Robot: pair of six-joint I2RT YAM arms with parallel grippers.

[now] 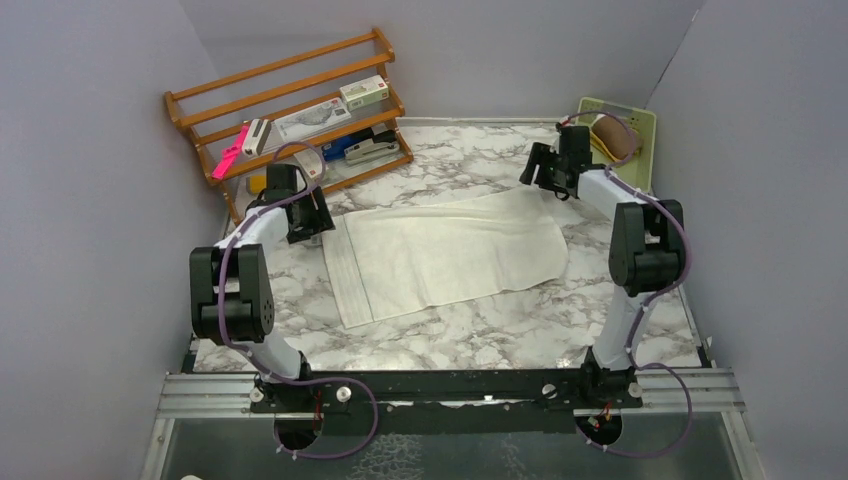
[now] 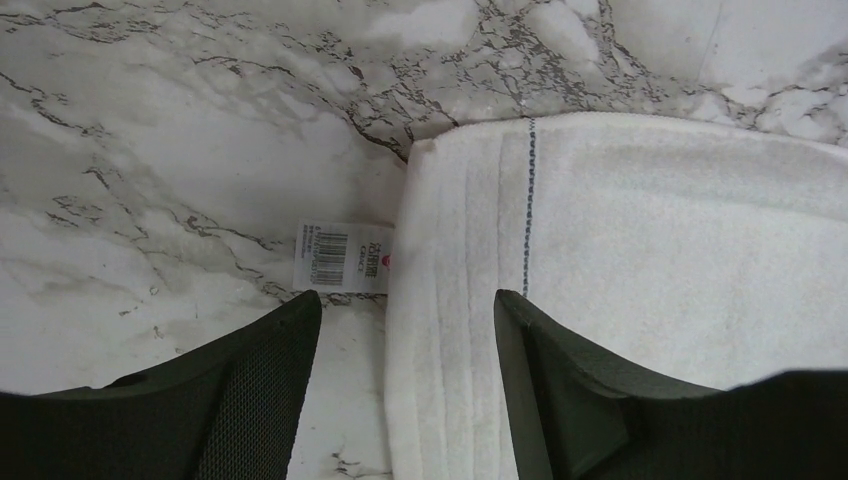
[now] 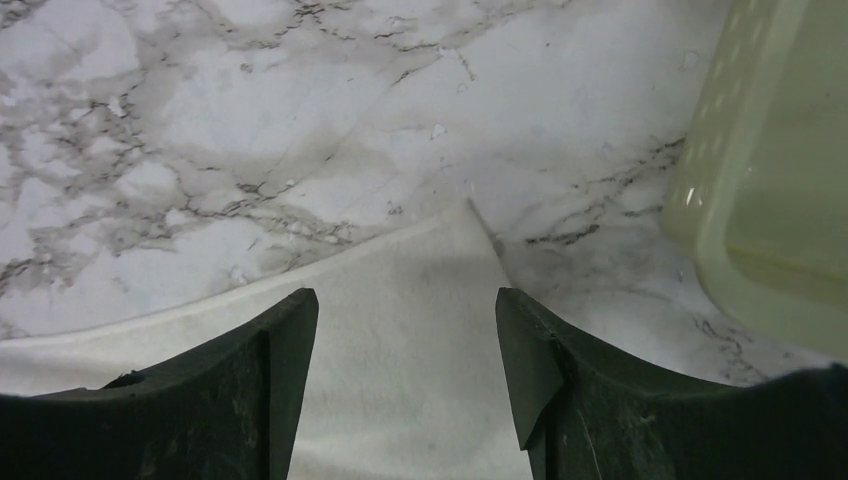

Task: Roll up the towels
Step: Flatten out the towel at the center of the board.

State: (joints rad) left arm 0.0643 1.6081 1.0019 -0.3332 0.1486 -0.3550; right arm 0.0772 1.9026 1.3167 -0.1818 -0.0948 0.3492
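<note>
Now the cream towel (image 1: 450, 255) lies spread flat on the marble table (image 1: 480, 335), long axis left to right, right end angled slightly farther away. My left gripper (image 2: 405, 300) and right gripper (image 3: 405, 295) both stand open, empty, above its two far corners.

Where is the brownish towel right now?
In the top view, the brownish towel lies in the pale green basket at the far right corner of the table, just beyond the right end effector.
</note>
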